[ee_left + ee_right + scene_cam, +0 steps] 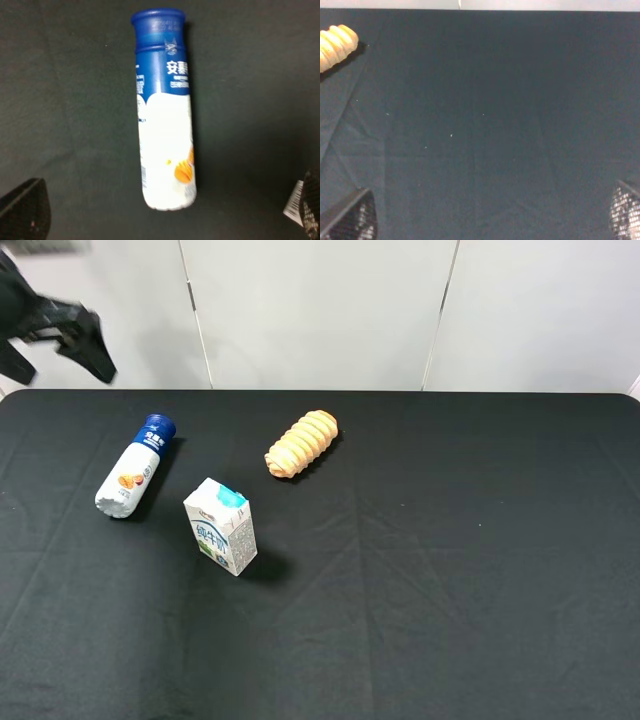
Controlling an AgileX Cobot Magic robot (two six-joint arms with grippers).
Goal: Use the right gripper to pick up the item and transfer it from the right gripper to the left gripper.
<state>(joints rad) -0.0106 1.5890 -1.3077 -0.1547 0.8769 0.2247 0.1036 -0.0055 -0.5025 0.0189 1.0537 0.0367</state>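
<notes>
The item, a slim white bottle (134, 468) with a dark-blue cap, lies on its side on the black cloth at the left, cap toward the back. In the left wrist view the bottle (165, 150) fills the middle. My left gripper (55, 358) hangs high above the table's back left corner, blurred, its fingers spread. In its wrist view the left gripper (165, 222) is open, well above the bottle and touching nothing. My right gripper (487, 220) is open and empty over bare cloth. It is out of the exterior high view.
A white-and-teal milk carton (221, 527) stands just right of the bottle's base. A ridged golden bread roll (301, 443) lies farther back near the middle; its end shows in the right wrist view (336, 46). The black cloth (450, 560) covers the table.
</notes>
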